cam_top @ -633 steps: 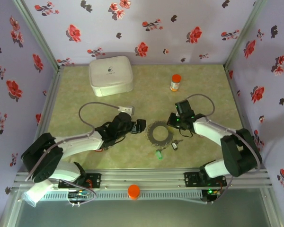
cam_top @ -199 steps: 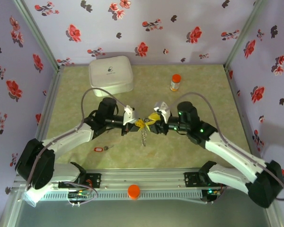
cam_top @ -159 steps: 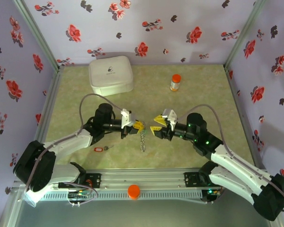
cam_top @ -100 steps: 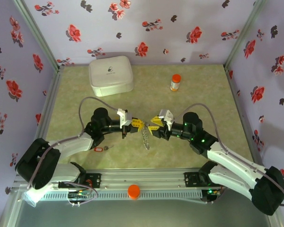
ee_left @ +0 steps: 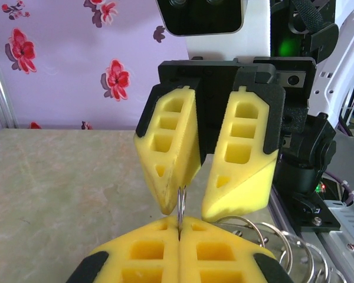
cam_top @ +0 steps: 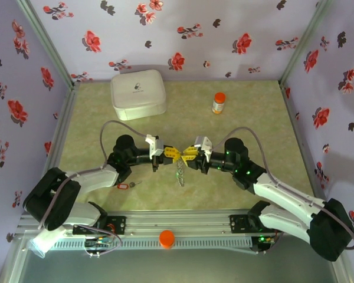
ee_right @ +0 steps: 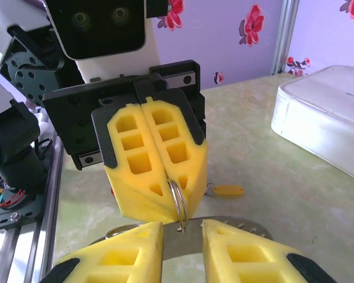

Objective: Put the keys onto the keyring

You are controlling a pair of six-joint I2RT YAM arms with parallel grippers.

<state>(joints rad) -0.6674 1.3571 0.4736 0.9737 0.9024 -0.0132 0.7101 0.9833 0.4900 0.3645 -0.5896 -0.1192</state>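
The left fingers pinched the keyring; the right fingers stood spread around it. A red key lay near left; box and bottle far.

The two grippers meet tip to tip over the middle of the table, the left gripper on the left and the right gripper on the right, just beside each other. The keyring hangs between them and below them. Its upper edge is pinched between the left gripper's fingers and also passes through the gap of the right gripper's fingers. Its lower end seems to be close over the table, but the top view does not show if it touches. One key lies on the table to the near left, well apart from the keyring. A box sits at the far left and a bottle stands upright at the far right of centre. A knob sits on the near rail.
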